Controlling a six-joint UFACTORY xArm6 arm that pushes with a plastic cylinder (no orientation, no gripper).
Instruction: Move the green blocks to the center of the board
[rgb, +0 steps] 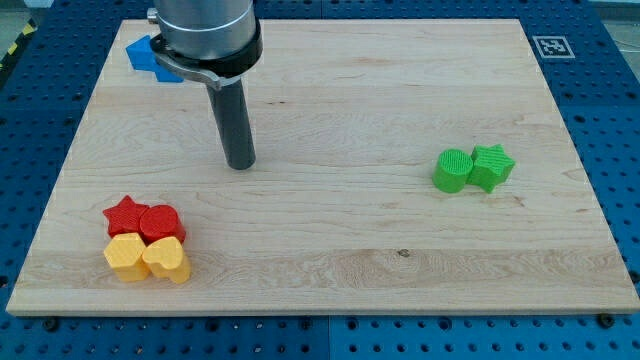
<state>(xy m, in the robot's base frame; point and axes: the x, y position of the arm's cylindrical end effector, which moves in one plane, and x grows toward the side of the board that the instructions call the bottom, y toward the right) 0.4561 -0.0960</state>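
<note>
A little left of the board's (330, 100) middle our tip (240, 165) stands clear of the blocks; we have no gripper. The green cylinder (452, 170) and green star (492, 166) touch near the right edge, still unpushed. Next we circle right and push them centreward.

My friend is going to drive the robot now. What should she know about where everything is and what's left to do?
My tip is down on the board, left of the middle, touching no block.
The two green blocks sit together at the view's right: a rounded green block and a green star, side by side and touching.
Neither is at the center yet, so nothing is done.
Left to do: bring my tip around to their right side and push both toward the middle.
Stay away from the red and yellow cluster at bottom left and the blue block at top left, partly hidden behind the arm.
</note>
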